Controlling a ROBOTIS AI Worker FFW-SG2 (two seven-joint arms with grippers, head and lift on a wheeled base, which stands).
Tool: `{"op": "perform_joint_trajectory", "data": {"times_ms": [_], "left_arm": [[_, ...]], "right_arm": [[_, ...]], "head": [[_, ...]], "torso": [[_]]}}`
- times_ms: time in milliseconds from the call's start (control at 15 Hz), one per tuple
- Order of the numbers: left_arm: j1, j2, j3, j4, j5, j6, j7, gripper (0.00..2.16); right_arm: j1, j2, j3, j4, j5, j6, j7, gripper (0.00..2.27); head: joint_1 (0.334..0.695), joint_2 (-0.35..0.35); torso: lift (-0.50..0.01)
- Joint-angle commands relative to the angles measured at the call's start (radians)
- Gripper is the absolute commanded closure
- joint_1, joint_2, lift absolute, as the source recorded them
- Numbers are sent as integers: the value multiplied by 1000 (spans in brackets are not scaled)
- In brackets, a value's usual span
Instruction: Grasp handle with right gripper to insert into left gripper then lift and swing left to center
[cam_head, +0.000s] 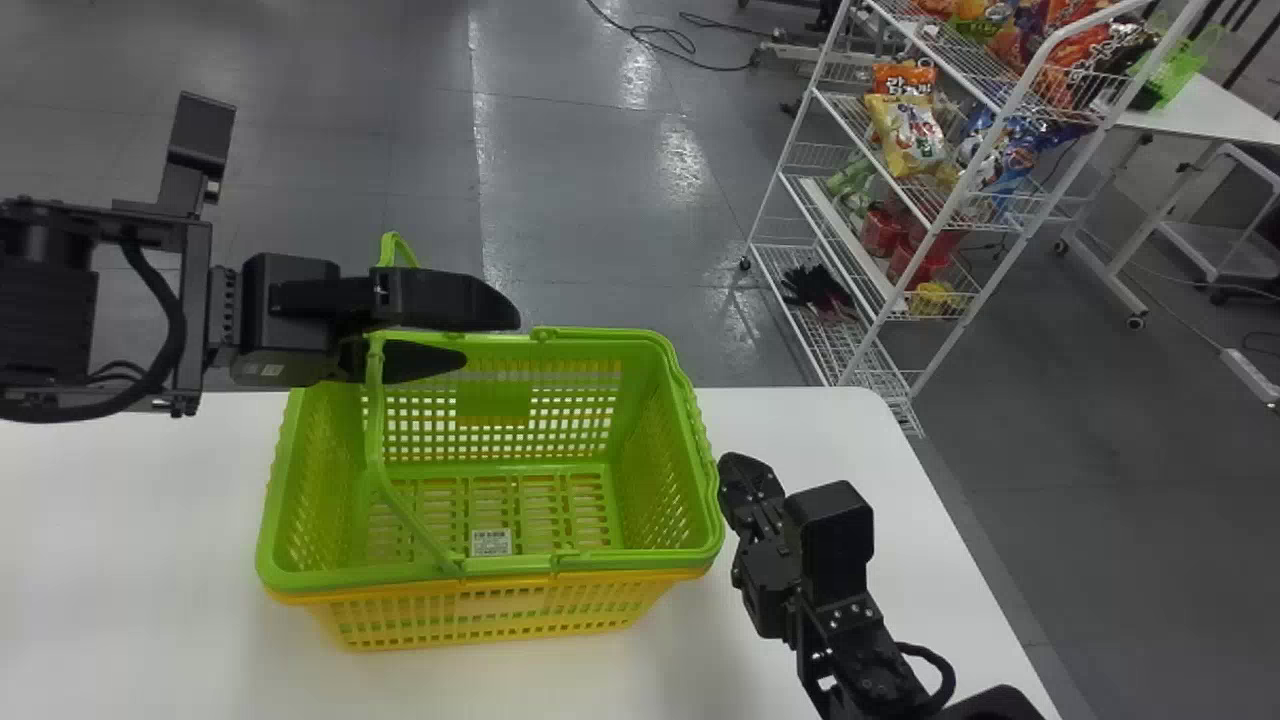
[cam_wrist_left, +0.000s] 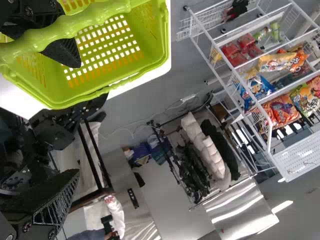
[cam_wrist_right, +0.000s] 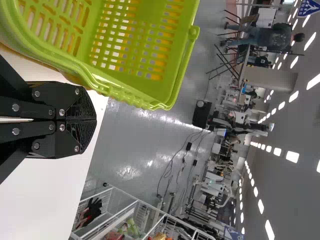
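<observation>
**One raised handle (cam_head: 374, 430) runs by the open left gripper (cam_head: 490, 338); one folded handle (cam_head: 699, 440) lies down**

Two baskets stand nested on one white table (cam_head: 120, 540) in front of me: the green basket (cam_head: 640, 400) sits inside the yellow basket (cam_head: 500, 615). The green basket has two handles. The raised handle arcs up at the left end, while the folded handle lies along the right rim. One printed label (cam_head: 491, 542) is on the green basket's floor.

Of the two grippers, the left is over the basket's left part, its two fingers spread widely. From the head view, the raised handle passes behind one finger and in front of the other; I cannot tell whether it touches either, but they are not closed on it.

The right gripper (cam_head: 735, 470) is low, just beside the basket's right end, its two fingers pressed together with nothing between them.

Beyond the table stands one white wire rack (cam_head: 800, 160) with several snack bags (cam_head: 907, 135) on its shelves.
</observation>
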Motion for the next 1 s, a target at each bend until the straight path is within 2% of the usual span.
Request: {"op": "perform_joint_trajectory", "data": {"times_ms": [0,333,933], "left_arm": [[2,-3,-1,0,2,0,0,46],[11,-7,1,1,12,0,0,46],[-33,-12,-27,32,16,0,3,66]], "right_arm": [[-3,0,3,-16,-3,23,-1,2189],[-7,0,9,-58,-12,62,1,2189],[27,0,25,-271,-14,200,1,2189]], "head": [[695,-272],[695,-270],[695,-260]], "torso": [[-93],[-93],[-93]]}}
